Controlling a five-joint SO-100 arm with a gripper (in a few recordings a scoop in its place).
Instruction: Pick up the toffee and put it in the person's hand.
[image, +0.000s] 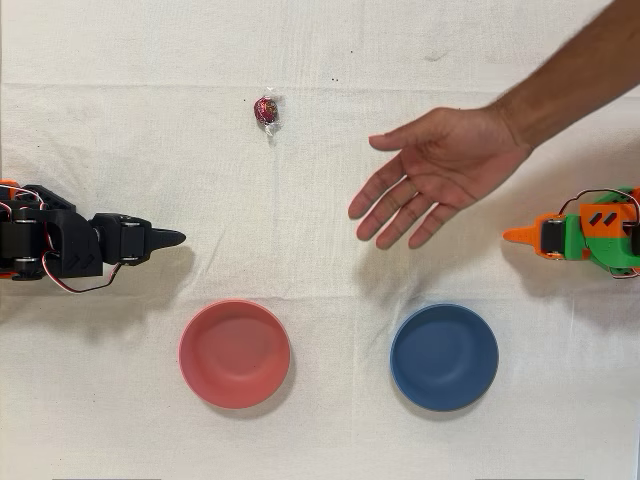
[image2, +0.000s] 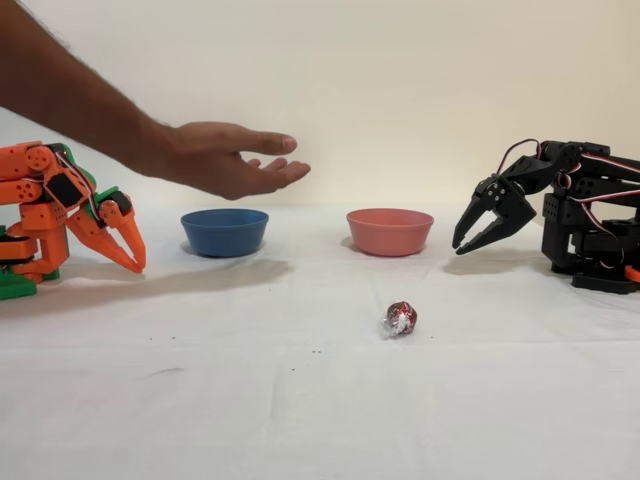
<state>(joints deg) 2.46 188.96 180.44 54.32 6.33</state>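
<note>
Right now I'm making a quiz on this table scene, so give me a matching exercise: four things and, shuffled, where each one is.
Column 1:
1. toffee
2. person's hand
3. gripper
4. blue bowl

Column 2:
a. raised in the air, palm open
b. lying on the cloth, near the top in the overhead view
c. beside the pink bowl, on the cloth
d. at the black arm's tip, holding nothing

Pairs: 1-b, 2-a, 3-d, 4-c
</note>
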